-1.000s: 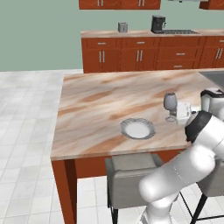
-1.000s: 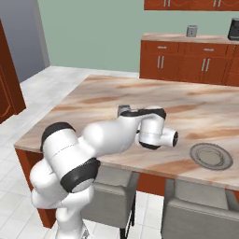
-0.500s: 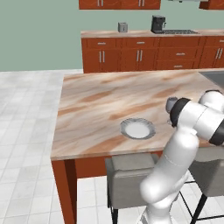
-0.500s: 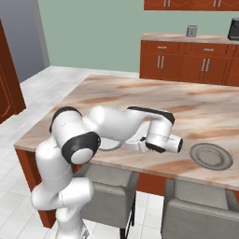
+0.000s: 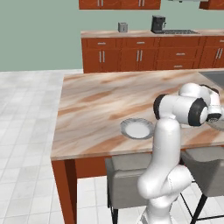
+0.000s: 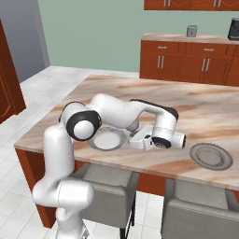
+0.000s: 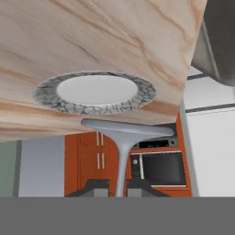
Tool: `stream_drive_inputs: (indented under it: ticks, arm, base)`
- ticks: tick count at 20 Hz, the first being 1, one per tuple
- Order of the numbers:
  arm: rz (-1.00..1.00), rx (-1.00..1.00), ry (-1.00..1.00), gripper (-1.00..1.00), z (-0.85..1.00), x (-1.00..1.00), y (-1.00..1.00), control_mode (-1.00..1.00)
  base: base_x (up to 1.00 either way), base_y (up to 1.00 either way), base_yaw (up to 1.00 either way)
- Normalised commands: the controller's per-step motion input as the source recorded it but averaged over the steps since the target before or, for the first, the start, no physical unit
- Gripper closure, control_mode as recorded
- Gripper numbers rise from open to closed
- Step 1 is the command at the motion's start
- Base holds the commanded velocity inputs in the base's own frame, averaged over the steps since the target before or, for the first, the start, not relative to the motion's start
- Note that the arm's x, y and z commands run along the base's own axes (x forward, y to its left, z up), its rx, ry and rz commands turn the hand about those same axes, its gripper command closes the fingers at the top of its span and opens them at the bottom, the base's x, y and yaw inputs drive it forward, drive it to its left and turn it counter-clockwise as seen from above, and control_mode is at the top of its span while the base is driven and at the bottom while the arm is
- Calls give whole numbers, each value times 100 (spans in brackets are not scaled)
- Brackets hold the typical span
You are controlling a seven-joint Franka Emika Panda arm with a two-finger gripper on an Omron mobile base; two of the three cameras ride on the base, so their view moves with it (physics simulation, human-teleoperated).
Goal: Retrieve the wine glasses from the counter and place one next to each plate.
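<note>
The gripper [image 7: 117,189] is pinching the stem of a wine glass [image 7: 122,144], foot toward the white plate [image 7: 95,92] near the worktop's [image 6: 140,95] front edge. The tan plate [image 6: 211,155] lies further along that edge.

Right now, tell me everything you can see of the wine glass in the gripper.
In the hand view the wine glass shows as a translucent grey-blue thin stem and a round flat foot; its bowl is out of sight. The gripper is shut on the stem, a dark finger on each side. The foot points toward the white plate with the patterned grey rim on the marbled counter, apparently without touching either.
</note>
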Motion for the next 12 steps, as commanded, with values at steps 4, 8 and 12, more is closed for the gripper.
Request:
stream_drive_inputs:
  ticks: [4, 8, 12]
  arm:
    - [6, 0, 4, 100, -9, 8, 3, -100]
    - [10, 0, -6, 100, -13, 0, 11, -100]
    - [10, -5, -14, 100, -11, 0, 24, -100]
  base:
    - [0, 0, 0]
    - [0, 0, 0]
    - [0, 0, 0]
